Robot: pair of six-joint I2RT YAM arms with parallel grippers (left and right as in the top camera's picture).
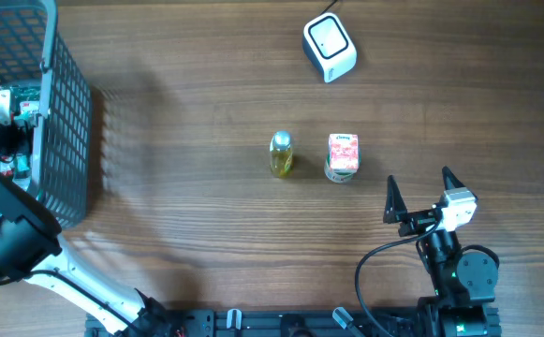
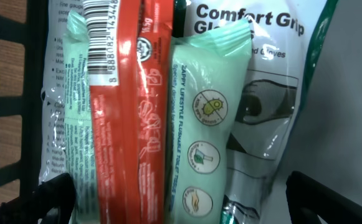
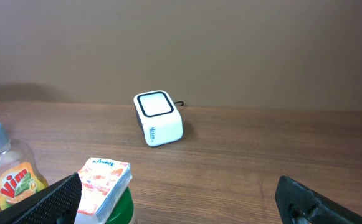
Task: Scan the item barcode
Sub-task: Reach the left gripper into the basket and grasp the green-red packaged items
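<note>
Reaching with the left claw (image 2: 187, 199) down into the basket (image 1: 66, 122) at the far left of the table (image 1: 206, 94), jaws spread wide and holding nothing. Directly ahead of the fingers, pressed side by side: a red pack (image 2: 124, 124), a green wipes pack (image 2: 202, 124) and, further right, a bag of gloves (image 2: 280, 93). Probably going for the red pack, with its barcode (image 2: 103, 37) facing the camera near the upper end. Set with the long axis up and down in the wrist view, so crosswise to the line between the two fingers. Good for closing on the narrow sides, but risky, with both packs inside the gap at once. Well apart from the scanner (image 1: 330, 47), away at the top right of the table. Bent low along the front edge with the left arm, wrist turned into the basket. Holding the right claw (image 1: 419, 180) wide and empty too, raised at the front right, pointed toward a small carton (image 1: 343, 152) and a bottle (image 1: 281, 154). Nearer to the scanner on that side, yet nowhere near the basket.
</note>
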